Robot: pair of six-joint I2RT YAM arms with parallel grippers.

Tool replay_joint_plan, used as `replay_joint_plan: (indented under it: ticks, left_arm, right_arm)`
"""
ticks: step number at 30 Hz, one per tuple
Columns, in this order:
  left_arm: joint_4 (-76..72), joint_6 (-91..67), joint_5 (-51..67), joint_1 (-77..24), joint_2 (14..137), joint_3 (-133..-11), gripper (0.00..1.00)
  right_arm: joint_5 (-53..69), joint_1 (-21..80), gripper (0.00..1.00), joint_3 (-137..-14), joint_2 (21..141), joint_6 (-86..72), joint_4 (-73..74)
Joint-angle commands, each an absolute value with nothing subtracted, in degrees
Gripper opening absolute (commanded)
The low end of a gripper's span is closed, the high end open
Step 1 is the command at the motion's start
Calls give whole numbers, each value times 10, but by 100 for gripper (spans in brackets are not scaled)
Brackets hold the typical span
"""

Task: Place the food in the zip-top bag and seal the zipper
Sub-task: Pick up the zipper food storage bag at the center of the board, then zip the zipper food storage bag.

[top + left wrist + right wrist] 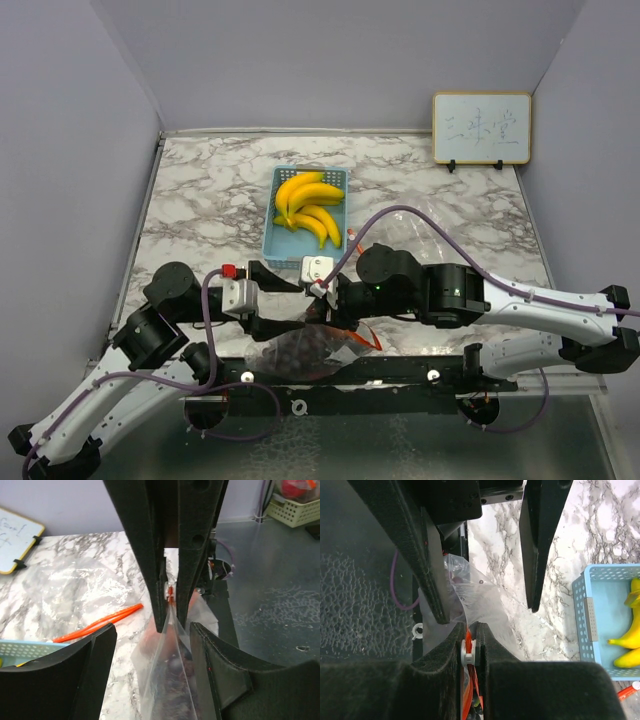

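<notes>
The clear zip-top bag stands at the near table edge with a dark purple grape cluster inside; a reddish shape also shows through the plastic. My right gripper is shut on the white slider of the orange zipper. My left gripper is open and straddles the bag's raised edge just below the right gripper's fingers, its pads apart from the plastic. The yellow bananas lie in the blue basket, also seen in the right wrist view as bananas.
A small whiteboard leans on the back wall at the right. Grey walls close in the marble table on three sides. Off the table, a cream basket holds something red.
</notes>
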State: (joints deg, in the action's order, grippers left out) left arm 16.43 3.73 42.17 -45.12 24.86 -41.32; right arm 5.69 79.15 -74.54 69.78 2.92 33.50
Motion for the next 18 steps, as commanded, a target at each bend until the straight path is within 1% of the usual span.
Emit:
replay_joint_plan:
  ticks: [1,5,13,16,17,18]
  left_arm:
    - [141,15,487,-452,267,-403,63]
    - [144,1,479,-452,282,-398,69]
    - [105,-26,487,-452,305,-380,70]
    - [78,-39,477,-452,316,-372,68]
    - [71,-42,474,-452,320,-371,66]
    - [61,-46,472,-453,323,-371,59]
  right_arm:
    - [50,792,6,-778,690,46,302]
    - [47,792,6,-784,690,46,301]
    - [44,792,6,-802,700,48,305]
    - [44,792,6,-804,706,45,303]
    - [41,792,6,-804,708,44,303]
    - [38,792,6,-804,710,43,302]
